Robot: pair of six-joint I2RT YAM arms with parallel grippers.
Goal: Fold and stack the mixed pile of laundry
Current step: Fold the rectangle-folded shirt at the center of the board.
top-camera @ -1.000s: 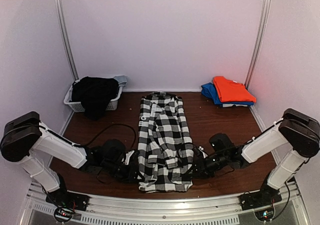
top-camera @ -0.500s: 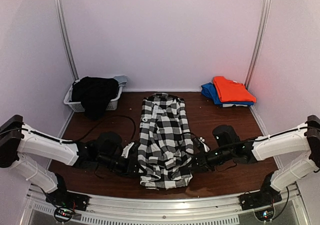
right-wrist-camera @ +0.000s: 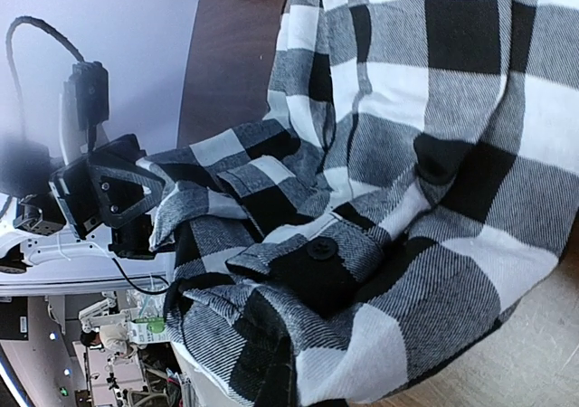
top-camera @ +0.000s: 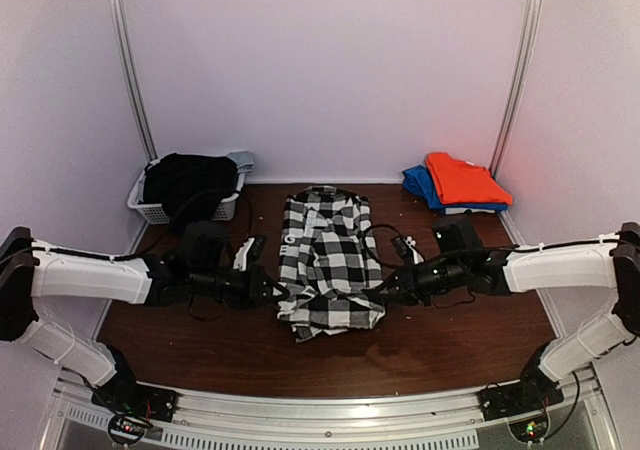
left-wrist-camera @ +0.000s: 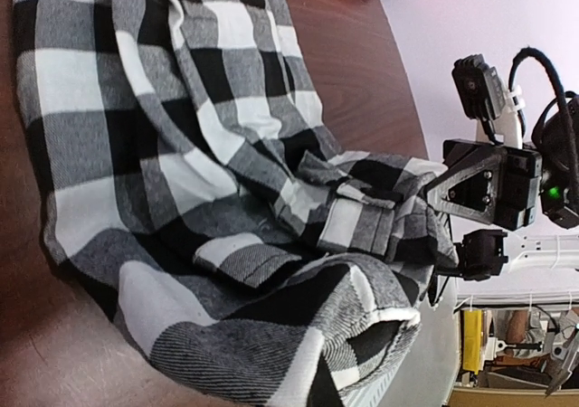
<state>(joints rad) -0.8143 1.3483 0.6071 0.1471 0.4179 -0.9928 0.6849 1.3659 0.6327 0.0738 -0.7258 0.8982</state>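
The black-and-white checked shirt (top-camera: 325,265) lies lengthwise in the middle of the table, its near hem lifted and bunched. My left gripper (top-camera: 273,292) holds the hem's left corner and my right gripper (top-camera: 386,290) holds its right corner. Cloth fills the left wrist view (left-wrist-camera: 208,181) and the right wrist view (right-wrist-camera: 398,154), hiding my own fingers. Each wrist view shows the opposite gripper at the hem: the right one (left-wrist-camera: 484,194) and the left one (right-wrist-camera: 109,194). The black garment (top-camera: 188,185) hangs over the basket. The orange-red garment (top-camera: 465,178) lies folded at the back right.
A white slatted basket (top-camera: 150,211) stands at the back left against the wall. A folded blue garment (top-camera: 418,183) lies under the orange-red one. Black cables trail beside both arms. The dark wooden table (top-camera: 450,340) ends at a metal rail in front.
Both grippers have moved from the near edge towards the back, carrying the shirt's near hem with them. The shirt now looks shorter and is bunched at its near end.
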